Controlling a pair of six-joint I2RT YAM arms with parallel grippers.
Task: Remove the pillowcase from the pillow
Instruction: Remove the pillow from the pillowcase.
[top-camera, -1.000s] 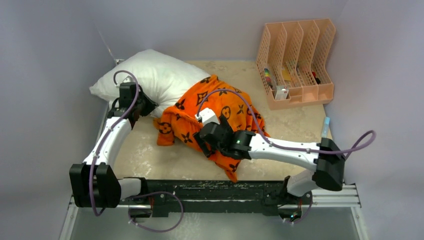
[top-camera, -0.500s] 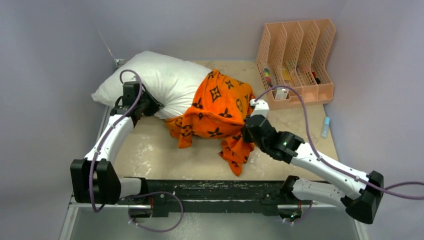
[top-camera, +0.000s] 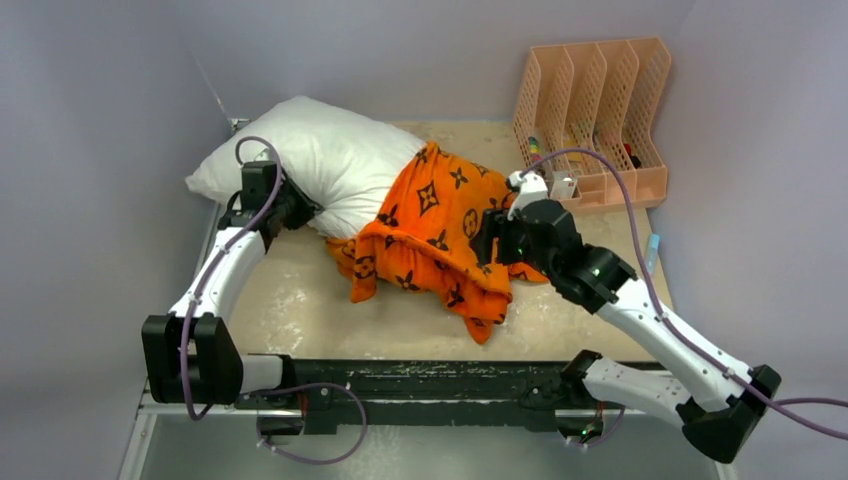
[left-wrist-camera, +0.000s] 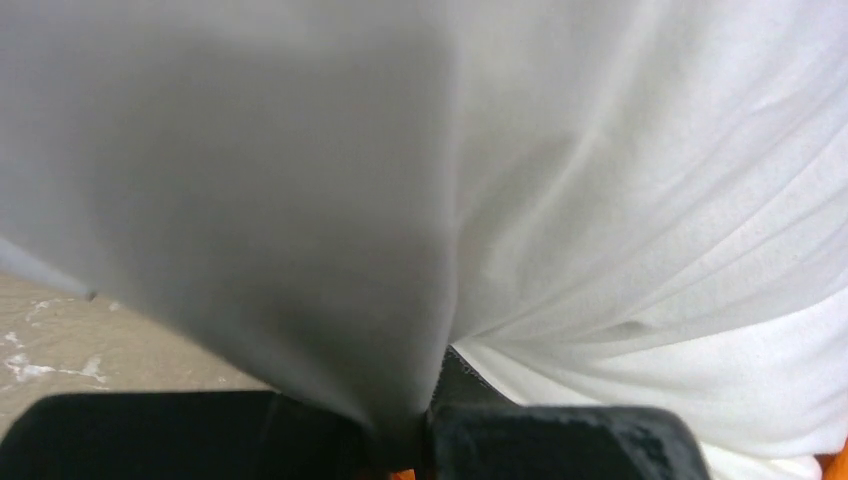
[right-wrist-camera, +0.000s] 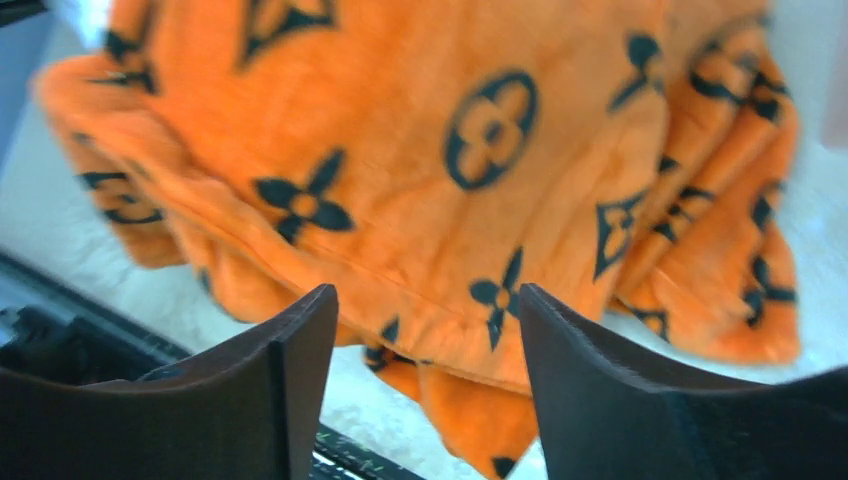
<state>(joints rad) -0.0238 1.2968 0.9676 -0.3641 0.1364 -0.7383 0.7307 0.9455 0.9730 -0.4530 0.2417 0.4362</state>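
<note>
The white pillow (top-camera: 325, 160) lies at the back left, its right end still inside the orange pillowcase (top-camera: 430, 225) with black motifs. My left gripper (top-camera: 300, 212) is shut on a fold of the pillow's near edge; white pillow fabric (left-wrist-camera: 650, 200) fills the left wrist view and is pinched between the jaws of the left gripper (left-wrist-camera: 425, 445). My right gripper (top-camera: 488, 240) hovers over the pillowcase's right side. In the right wrist view the right gripper (right-wrist-camera: 425, 345) is open and empty, with the pillowcase (right-wrist-camera: 420, 150) below it.
A peach mesh file organizer (top-camera: 595, 120) holding small items stands at the back right, close to my right wrist. A small blue object (top-camera: 652, 250) lies by the right wall. The black base rail (top-camera: 420, 380) runs along the front edge. Walls close in on both sides.
My right gripper swung from the front middle to the right and back. The pillowcase shifted right and bunched over the pillow's end. The left gripper kept its hold on the pillow.
</note>
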